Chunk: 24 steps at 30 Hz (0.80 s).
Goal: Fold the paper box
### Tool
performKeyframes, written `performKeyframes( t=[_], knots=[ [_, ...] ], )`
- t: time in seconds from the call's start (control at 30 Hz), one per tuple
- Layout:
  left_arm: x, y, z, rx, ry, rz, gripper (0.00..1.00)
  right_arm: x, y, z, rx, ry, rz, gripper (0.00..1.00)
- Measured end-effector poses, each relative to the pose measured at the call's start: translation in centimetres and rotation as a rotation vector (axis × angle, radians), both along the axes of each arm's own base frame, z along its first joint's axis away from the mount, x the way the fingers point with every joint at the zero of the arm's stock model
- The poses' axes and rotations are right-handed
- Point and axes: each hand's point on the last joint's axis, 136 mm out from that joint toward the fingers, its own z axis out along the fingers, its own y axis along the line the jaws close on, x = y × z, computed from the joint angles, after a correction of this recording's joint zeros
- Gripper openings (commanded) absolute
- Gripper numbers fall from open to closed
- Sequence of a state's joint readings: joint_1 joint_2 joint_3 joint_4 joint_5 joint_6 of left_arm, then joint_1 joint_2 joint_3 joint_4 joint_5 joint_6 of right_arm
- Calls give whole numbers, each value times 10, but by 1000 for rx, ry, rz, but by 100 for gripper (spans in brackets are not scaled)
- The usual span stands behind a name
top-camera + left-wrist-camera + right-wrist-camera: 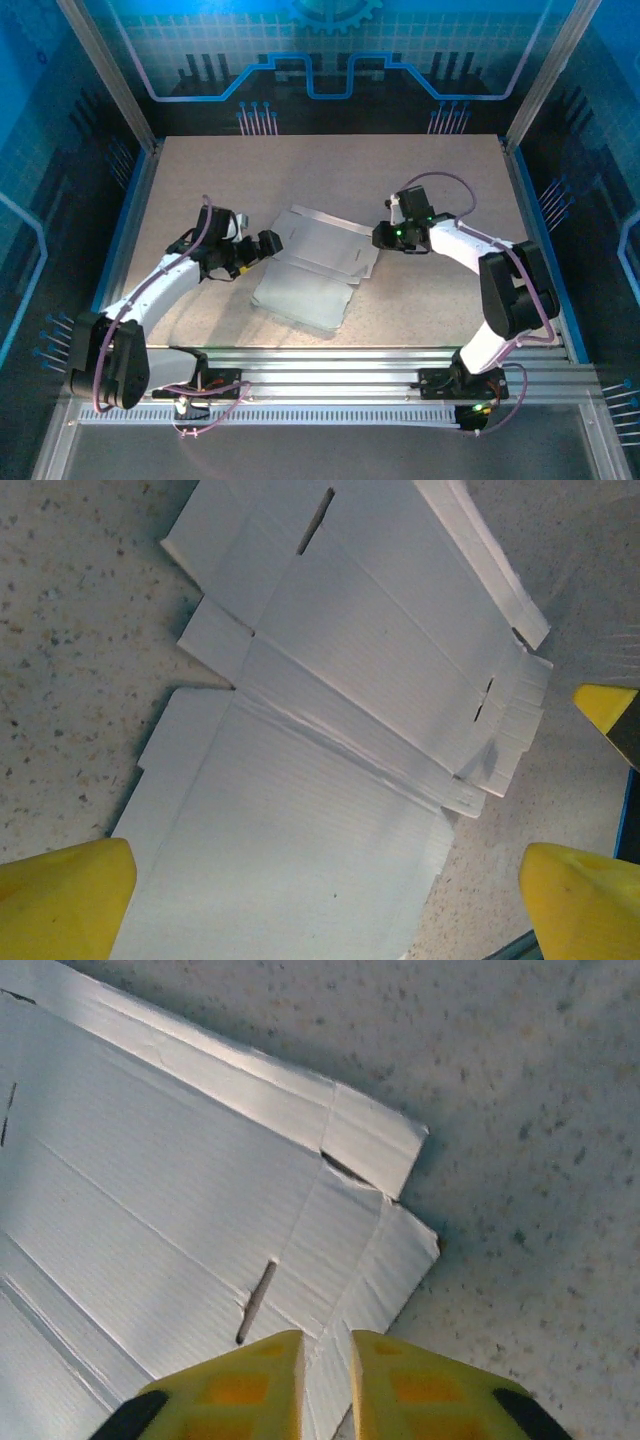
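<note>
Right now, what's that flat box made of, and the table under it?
The paper box looks like thin matte cardboard: crisp creases, cut slots, faint ribbed lines. The table looks hard and speckled, perhaps stone-pattern laminate; hard to say.

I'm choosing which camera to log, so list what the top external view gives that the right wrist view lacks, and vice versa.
Top external adds: the left gripper open beside the paper box, and the table around it. Right wrist adds: a narrow slot in the cardboard and a notched corner flap, close up. Shared: the right gripper at the paper box's right edge, jaws nearly together; whether they pinch it is unclear.
</note>
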<state>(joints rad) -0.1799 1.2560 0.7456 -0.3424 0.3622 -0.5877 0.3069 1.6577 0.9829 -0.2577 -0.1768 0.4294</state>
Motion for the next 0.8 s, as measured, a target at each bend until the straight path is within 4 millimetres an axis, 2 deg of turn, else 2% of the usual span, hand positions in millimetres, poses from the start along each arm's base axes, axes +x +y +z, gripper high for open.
performKeyframes(
  t=[0.2,0.3,0.47,0.67,0.77,0.8],
  knots=[
    [19,-2,12,-8,-65,10,99,3,3,6,-8,9,35,45],
    [31,-4,21,-8,-89,6,99,4,3,14,-11,8,42,48],
    [44,-6,41,-9,-152,-6,99,1,3,35,1,-31,41,60],
    [39,-7,39,-23,-172,-12,99,-6,13,70,30,-132,85,86],
    [40,-8,40,-10,-186,-28,99,-18,25,82,43,-183,122,99],
    [41,-8,40,-5,-183,-34,99,-24,30,84,51,-191,134,100]
  ],
)
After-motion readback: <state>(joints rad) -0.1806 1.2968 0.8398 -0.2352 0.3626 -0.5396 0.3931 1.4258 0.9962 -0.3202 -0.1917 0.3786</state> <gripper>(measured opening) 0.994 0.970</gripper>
